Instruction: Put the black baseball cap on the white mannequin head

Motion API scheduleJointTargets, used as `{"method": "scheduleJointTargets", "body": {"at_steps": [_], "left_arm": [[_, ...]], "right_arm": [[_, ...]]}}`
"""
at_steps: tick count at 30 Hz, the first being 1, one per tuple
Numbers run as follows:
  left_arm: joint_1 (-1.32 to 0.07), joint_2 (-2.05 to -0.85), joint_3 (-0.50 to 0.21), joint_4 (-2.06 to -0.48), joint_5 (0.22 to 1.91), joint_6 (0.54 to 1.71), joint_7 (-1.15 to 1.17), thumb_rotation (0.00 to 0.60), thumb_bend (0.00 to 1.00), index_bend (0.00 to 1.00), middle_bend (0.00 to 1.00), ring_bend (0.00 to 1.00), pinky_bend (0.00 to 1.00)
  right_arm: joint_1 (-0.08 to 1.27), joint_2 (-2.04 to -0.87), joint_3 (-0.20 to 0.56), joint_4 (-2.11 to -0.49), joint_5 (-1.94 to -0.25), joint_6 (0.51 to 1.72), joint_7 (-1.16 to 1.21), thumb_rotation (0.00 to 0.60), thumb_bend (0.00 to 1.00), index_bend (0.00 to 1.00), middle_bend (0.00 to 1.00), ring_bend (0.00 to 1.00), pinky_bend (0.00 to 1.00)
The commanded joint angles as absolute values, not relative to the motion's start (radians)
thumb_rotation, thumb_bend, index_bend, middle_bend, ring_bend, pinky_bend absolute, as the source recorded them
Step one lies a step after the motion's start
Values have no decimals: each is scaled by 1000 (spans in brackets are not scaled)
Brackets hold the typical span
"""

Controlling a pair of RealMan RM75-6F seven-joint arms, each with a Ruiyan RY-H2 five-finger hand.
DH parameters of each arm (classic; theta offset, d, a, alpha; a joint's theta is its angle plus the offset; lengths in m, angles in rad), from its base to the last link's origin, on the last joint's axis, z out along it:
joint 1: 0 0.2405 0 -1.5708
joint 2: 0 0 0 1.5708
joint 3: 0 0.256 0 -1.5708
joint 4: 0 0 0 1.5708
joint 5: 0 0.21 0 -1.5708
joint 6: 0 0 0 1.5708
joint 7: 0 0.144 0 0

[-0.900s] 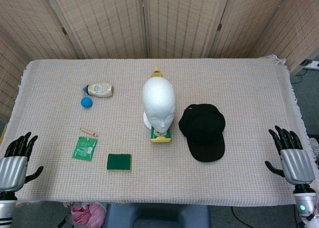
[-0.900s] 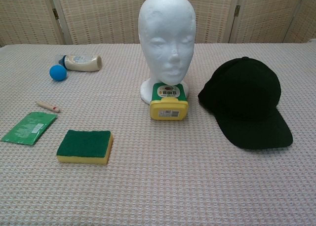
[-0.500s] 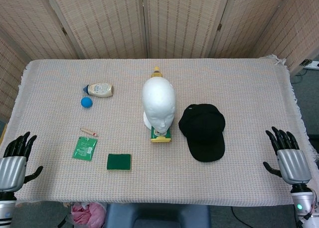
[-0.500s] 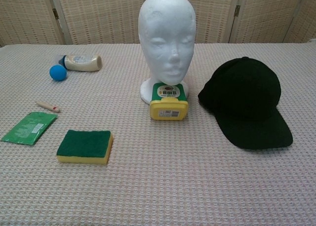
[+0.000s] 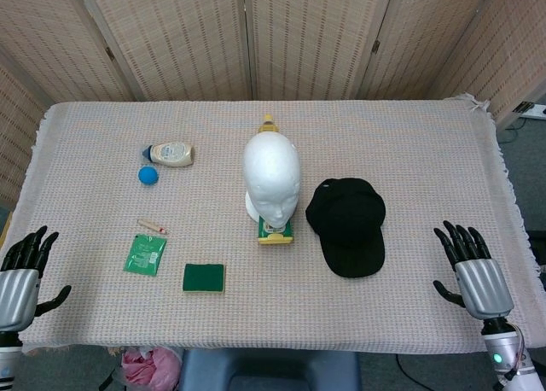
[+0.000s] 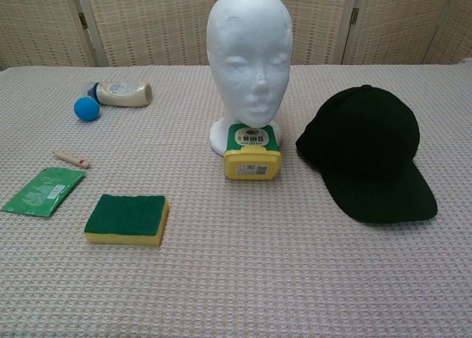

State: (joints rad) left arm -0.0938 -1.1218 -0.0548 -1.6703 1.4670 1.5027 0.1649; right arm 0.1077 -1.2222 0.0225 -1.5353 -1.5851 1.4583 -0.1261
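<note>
The white mannequin head (image 5: 271, 179) (image 6: 249, 57) stands upright mid-table, bare on top. The black baseball cap (image 5: 345, 224) (image 6: 371, 150) lies flat on the cloth just to its right, brim toward the front edge. My right hand (image 5: 473, 271) hovers at the front right corner of the table, fingers spread and empty, well right of the cap. My left hand (image 5: 19, 276) sits at the front left corner, fingers spread, holding nothing. Neither hand appears in the chest view.
A yellow-and-green container (image 6: 252, 153) lies against the mannequin's base. A green sponge (image 6: 126, 218), a green packet (image 6: 44, 191), a small stick (image 6: 71, 159), a blue ball (image 6: 87, 108) and a squeeze bottle (image 6: 122, 93) occupy the left half. Woven screens stand behind the table.
My right hand has moved left, closer to the cap. My left hand has slipped slightly down and left. The cap and mannequin have not moved.
</note>
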Motion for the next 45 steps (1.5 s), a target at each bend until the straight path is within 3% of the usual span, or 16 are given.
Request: {"method": "scheduleJointTargets", "body": {"at_steps": [1,7,15,32,45], "left_arm": [[-93,-1121,-56,-1671,1464,1502,165,600,245,23,0,0,132],[-92,-1121,-57,-1675,1458,1500,166,600,245,24,0,0,132],[-93,-1110,-62,-1675,1443,1487,136,600,245,25,0,0,132],[-114,-1030,-85,-1642,1395,1403,-87,600,245,26,0,0,132],[-108,-999,-84,-1619,1412,1409,-175,600,245,26,0,0,132]], "right_arm": [[95,-1319,-16,-1395,-1671,1516,-119,600,146,0,0,0,0],[78,-1449,-32,-1210,-1746,1608,-110,600,147,0,9,0,0],[76,-1614,-33,-966,-1806,1708,-93,600,149,19,123,0,50],[108,-1789,-26,-756,-1805,1714,-177,600,152,69,164,2,85],[150,-1931,-19,-599,-1774,1683,-118,600,165,188,257,87,175]]}}
